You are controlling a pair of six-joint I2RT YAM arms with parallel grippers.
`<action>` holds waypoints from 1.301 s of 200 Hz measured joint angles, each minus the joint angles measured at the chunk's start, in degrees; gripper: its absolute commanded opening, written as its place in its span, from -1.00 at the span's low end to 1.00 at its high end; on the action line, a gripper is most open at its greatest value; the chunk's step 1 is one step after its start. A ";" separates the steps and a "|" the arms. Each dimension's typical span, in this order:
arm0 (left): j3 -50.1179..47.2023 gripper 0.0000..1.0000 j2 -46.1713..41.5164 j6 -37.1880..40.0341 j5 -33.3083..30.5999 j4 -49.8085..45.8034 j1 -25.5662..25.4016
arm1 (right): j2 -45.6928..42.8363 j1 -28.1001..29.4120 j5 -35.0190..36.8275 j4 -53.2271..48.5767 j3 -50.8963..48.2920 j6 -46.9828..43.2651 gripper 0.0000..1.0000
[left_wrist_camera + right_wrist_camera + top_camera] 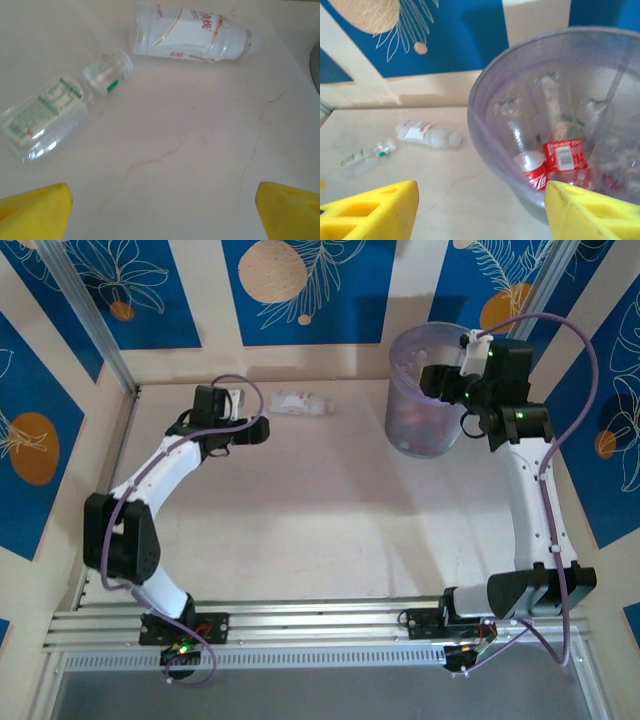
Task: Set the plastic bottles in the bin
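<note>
Bottles on counter: white-label bottle upper centre, green-label bottle left, nearly touching. Left gripper spread, empty; right gripper spread at bin. Risk: round bottle rolls away as gripper closes.

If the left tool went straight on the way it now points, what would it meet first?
Likely the bare table: the left tool aims short of the whitish-label bottle and the green-label bottle. Depth unclear.

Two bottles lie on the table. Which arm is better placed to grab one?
Left. The open left gripper faces the white-labelled bottle and the smaller bottle; the right gripper hangs by the bin.
</note>
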 measured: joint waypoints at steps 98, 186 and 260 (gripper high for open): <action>24.72 1.00 25.49 13.55 0.04 -4.42 6.82 | -9.84 4.83 -3.61 -7.89 -12.17 2.75 0.39; 27.78 0.95 30.62 16.52 1.38 -12.61 7.50 | -11.69 1.49 -5.38 -8.85 -16.17 2.75 0.39; 22.53 0.60 30.53 17.57 -3.32 -14.78 7.50 | -11.69 1.38 -7.06 -8.17 -17.51 2.95 0.39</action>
